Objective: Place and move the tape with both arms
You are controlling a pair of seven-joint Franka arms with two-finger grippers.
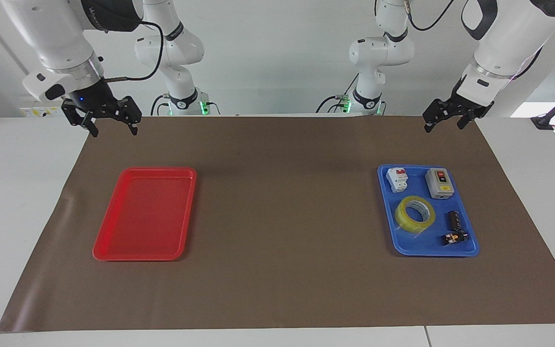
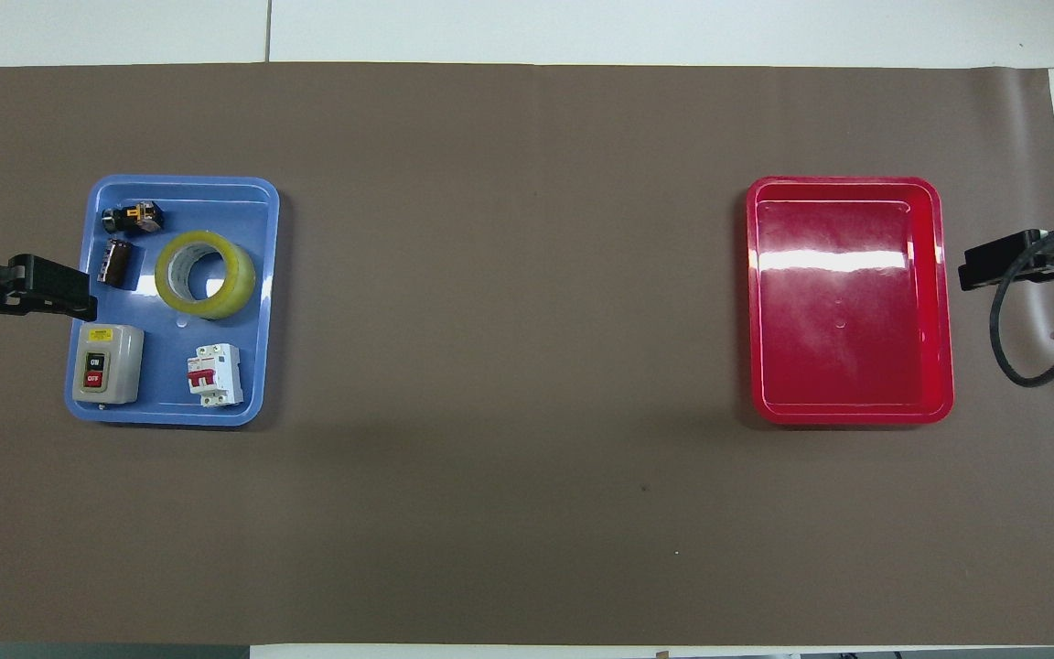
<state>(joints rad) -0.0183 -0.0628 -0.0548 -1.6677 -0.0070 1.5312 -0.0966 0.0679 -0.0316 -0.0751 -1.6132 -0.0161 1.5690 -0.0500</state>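
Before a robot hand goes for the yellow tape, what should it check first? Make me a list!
1. Tape lies flat in the blue tray, nothing on top: ok.
2. Left gripper open and holding nothing: ok.
3. Right gripper open and holding nothing: ok.
4. Room around the tape for fingers: ok, though the black cylinder lies close beside it.
5. Red tray has nothing in it: ok.
6. Left gripper already over the tape: not ok, it hangs high above the blue tray's side.
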